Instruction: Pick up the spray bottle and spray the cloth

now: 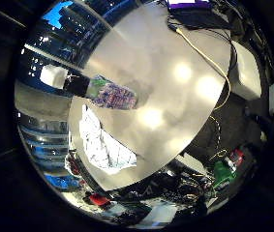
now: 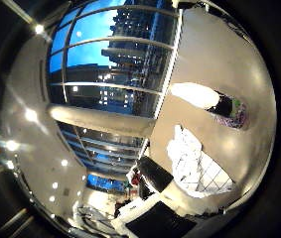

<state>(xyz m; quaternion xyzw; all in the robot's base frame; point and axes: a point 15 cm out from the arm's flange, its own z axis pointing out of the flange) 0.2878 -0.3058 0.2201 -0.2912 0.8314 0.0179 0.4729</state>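
A spray bottle (image 1: 105,92) with a white spray head, a black neck and a printed purple and green body stands upright on the grey table (image 1: 175,96). It also shows in the thumb side view as the spray bottle (image 2: 214,105). A crumpled white cloth (image 1: 102,142) with a grid pattern lies on the table beside the bottle, near the table's edge. The same cloth (image 2: 197,163) shows in the thumb side view. Both things look small, well away from the palm. No part of my hand shows in either view.
At the table's far edge sit a laptop (image 1: 192,7) and a yellow cord (image 1: 206,58). A white box (image 1: 248,72) stands off the table beside it. Large windows (image 2: 115,64) and a black chair (image 2: 152,173) lie beyond the cloth's side.
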